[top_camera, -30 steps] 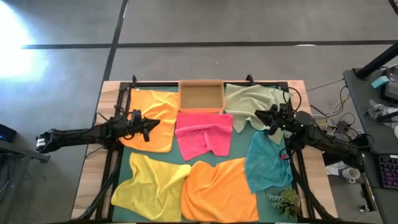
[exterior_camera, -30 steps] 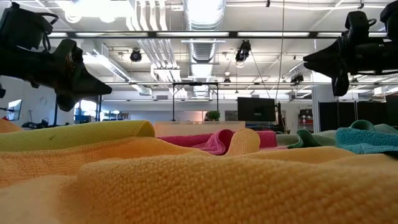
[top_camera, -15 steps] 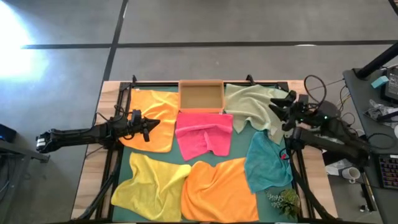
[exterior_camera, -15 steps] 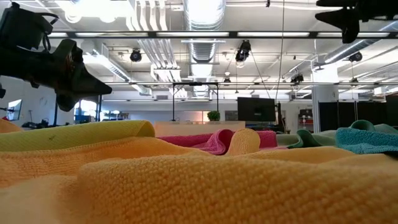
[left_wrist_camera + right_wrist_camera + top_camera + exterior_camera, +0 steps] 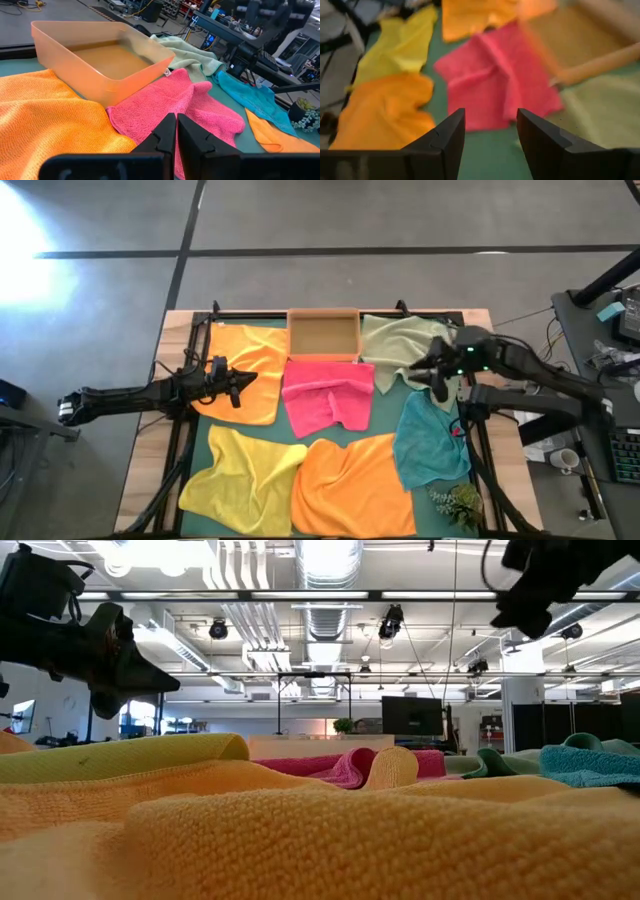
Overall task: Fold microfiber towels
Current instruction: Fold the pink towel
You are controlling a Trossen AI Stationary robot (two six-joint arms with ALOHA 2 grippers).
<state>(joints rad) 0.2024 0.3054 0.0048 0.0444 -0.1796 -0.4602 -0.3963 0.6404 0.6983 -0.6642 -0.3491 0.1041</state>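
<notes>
Both arms matte black, slim tubular links with chunkier joint housings. Left gripper [image 5: 238, 383] has flat, tapered black fingers [image 5: 161, 139]. Right gripper [image 5: 432, 372]: black wedge-shaped fingers [image 5: 545, 142], small green lights on wrist housing, black cable looped behind.

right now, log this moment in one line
left gripper shut, over orange towel | right gripper open, empty, above pale green towel | nothing folded

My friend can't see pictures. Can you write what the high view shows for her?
Six towels lie spread on a green mat: two orange, one yellow, one pink, one pale green, one teal, with a plastic tray at the far edge. The left gripper is shut over an orange towel; the right gripper is open above the pale green towel.
</notes>
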